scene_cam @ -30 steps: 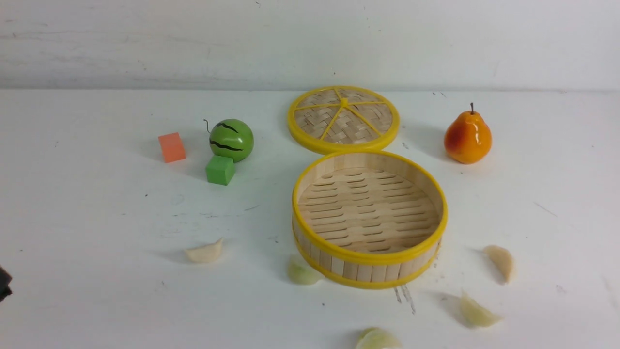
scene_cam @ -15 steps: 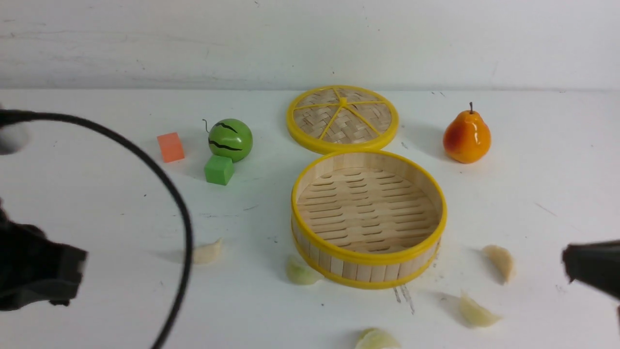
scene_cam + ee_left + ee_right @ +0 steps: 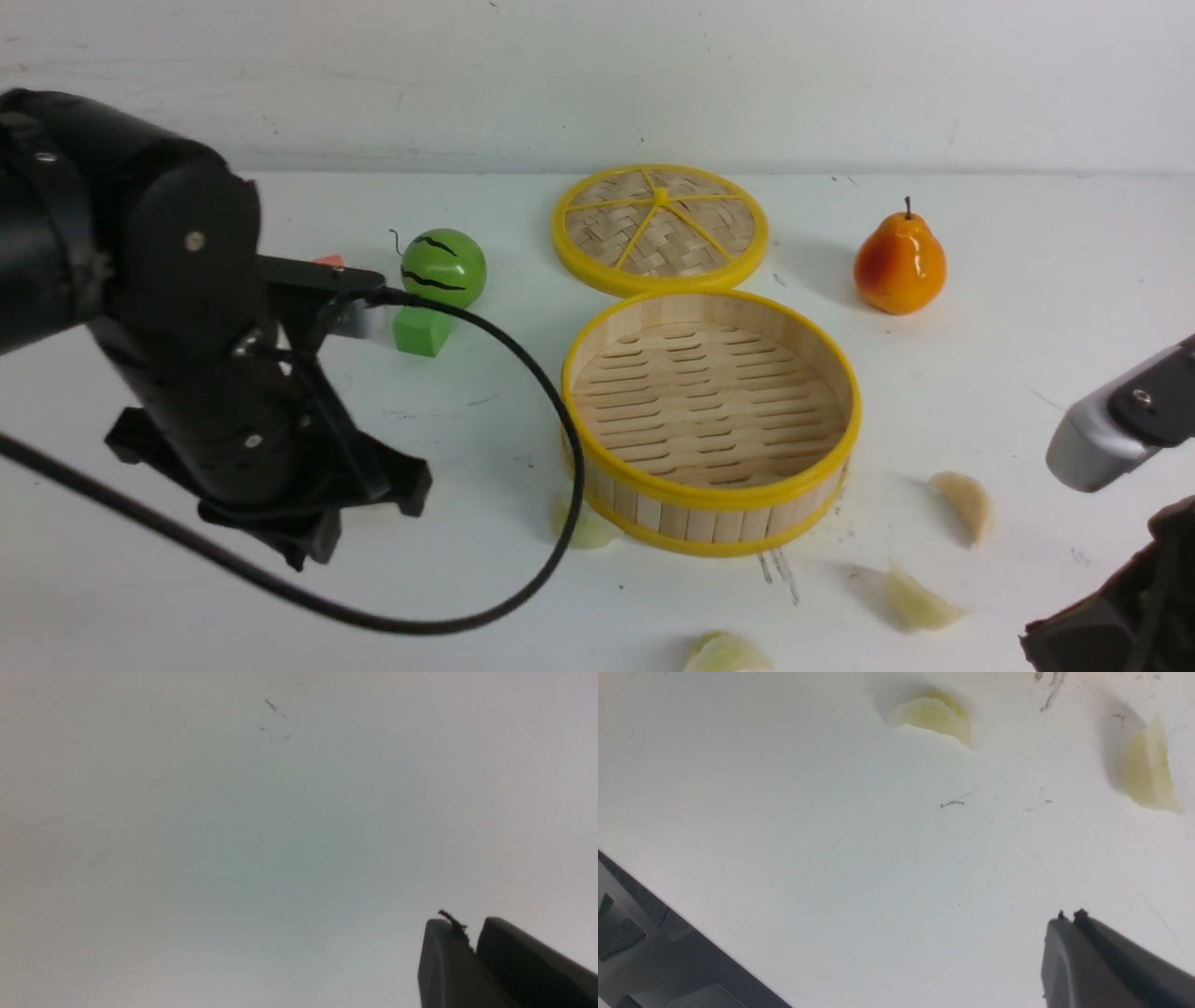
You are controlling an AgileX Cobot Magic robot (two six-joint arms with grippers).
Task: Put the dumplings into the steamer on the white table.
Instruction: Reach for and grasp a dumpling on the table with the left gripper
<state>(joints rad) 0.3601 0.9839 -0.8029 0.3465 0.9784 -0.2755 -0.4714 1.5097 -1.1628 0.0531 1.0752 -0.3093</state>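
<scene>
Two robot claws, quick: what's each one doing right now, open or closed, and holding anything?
Left claw: jaws slightly open, nothing between them.
Right claw: jaws closed, holding nothing.

Seemingly open white tabletop [image 3: 1008, 392] between pear [image 3: 900, 264] and dumplings [image 3: 965, 507].

One camera sits between the two arms and looks forward and down over the tabletop [image 3: 504, 597], with the steamer [image 3: 714, 411] near the middle of its picture. One camera rides on each wrist and looks down, closer in. The front and right wrist pictures share two dumplings [image 3: 936, 716]; the left wrist picture shows mostly plain tabletop.
</scene>
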